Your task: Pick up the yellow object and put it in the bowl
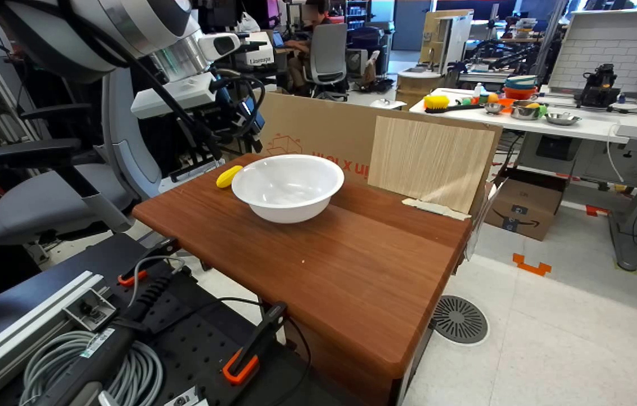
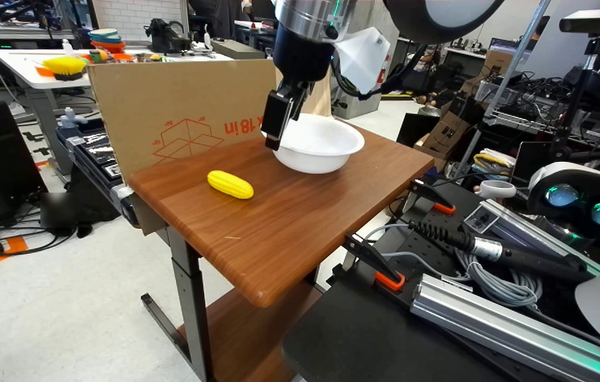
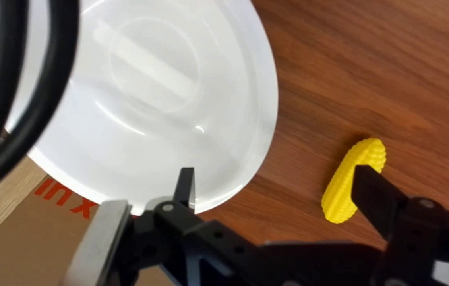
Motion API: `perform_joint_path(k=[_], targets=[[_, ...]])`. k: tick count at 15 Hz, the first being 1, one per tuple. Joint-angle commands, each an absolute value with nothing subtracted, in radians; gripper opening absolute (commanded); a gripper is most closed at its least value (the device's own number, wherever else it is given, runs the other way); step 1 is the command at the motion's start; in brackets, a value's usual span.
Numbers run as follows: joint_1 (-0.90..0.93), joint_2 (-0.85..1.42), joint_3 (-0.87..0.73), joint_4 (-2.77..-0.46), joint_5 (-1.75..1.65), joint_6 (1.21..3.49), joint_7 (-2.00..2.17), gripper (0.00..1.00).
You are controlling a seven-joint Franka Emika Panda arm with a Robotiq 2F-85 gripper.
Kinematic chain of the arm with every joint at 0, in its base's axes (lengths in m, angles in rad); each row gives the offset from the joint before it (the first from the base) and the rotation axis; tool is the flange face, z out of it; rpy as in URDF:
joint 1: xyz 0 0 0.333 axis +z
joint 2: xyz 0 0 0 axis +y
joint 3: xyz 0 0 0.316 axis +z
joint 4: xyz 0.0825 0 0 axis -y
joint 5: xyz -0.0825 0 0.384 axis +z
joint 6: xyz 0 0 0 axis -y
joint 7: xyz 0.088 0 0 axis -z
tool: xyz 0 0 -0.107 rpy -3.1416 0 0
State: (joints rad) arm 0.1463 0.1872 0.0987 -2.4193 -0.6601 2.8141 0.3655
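The yellow object, a ribbed corn-like piece [image 1: 227, 177], lies on the wooden table beside the bowl. It also shows in an exterior view [image 2: 230, 184] and in the wrist view [image 3: 341, 190], partly covered by a finger. The white bowl [image 1: 290, 213] stands upright on the table and shows in an exterior view [image 2: 315, 163] and the wrist view [image 3: 263, 99]; its inside looks empty. My gripper [image 3: 274, 167] is open with nothing between its fingers. It hangs above the table; in the wrist view one finger overlaps the bowl, the other the corn. It also shows in an exterior view [image 2: 281, 127].
A cardboard sheet [image 2: 188, 106] stands along the table's far edge, with a wood-grain panel [image 1: 431, 160] against it. Orange-tipped clamps [image 1: 241, 366] grip the table edge beside a black board [image 1: 200, 332] with coiled cable. The brown table [image 1: 324, 270] carries bowl and corn.
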Motion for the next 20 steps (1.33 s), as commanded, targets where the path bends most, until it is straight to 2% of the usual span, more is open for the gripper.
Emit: perform_joint_path(k=[1,12,13,18,20], targets=[[0.143,0.232,0.115,-2.36,-0.611,2.808,0.34,1.0],[0.187,0.47,0.201,-2.145,-0.614,2.712,0.339,1.0],[0.247,0.477,0.151,-2.139,-0.561,2.716,0.3,1.0],[0.28,0.523,0.137,-2.12,-0.414,2.693,0.21,1.0],[0.277,0.531,0.135,-2.121,-0.366,2.685,0.183,0.74]])
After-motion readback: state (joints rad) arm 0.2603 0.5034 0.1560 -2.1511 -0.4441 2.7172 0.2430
